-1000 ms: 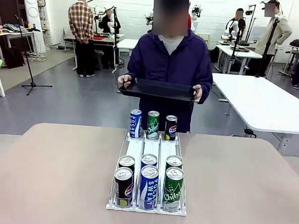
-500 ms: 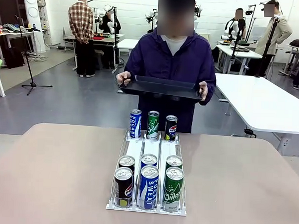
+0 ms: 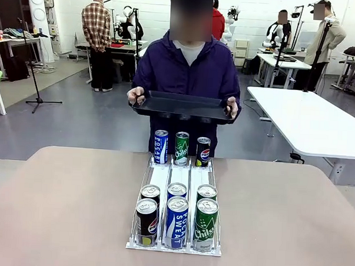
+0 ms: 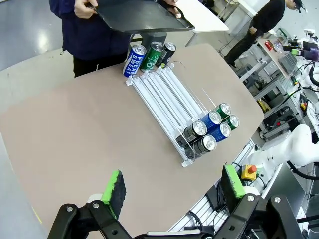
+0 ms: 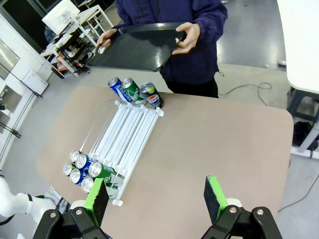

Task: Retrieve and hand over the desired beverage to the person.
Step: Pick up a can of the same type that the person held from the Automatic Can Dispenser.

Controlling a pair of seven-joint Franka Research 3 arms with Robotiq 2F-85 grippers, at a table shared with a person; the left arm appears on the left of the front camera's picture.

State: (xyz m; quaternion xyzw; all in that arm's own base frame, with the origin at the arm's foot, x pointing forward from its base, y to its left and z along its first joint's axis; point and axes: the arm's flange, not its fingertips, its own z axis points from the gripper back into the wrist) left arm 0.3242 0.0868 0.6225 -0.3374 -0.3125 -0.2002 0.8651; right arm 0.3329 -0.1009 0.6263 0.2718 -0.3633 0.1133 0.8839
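The person [image 3: 189, 69], in a dark purple jacket, stands at the table's far edge and holds a black tray [image 3: 181, 105] level in both hands. A white three-lane rack [image 3: 187, 177] lies mid-table. Its far end holds a blue Pocari can [image 3: 160, 146], a green Chilsung can [image 3: 181, 148] and a black Pepsi can [image 3: 203, 152]. Several more cans stand at its near end: black [image 3: 146, 222], blue [image 3: 176, 221] and green [image 3: 206, 224]. My left gripper [image 4: 174, 191] hangs open high over the table, off to the side of the rack [image 4: 167, 97]. Also high over the table, my right gripper [image 5: 156, 199] is open and holds nothing.
The beige table [image 3: 62, 204] has bare surface on both sides of the rack. A white table [image 3: 307, 124] stands behind on the right. Other people stand farther back, and a tripod stand [image 3: 35, 74] is at the far left.
The person has shifted a little to the left with the tray. The cans and rack have not moved.
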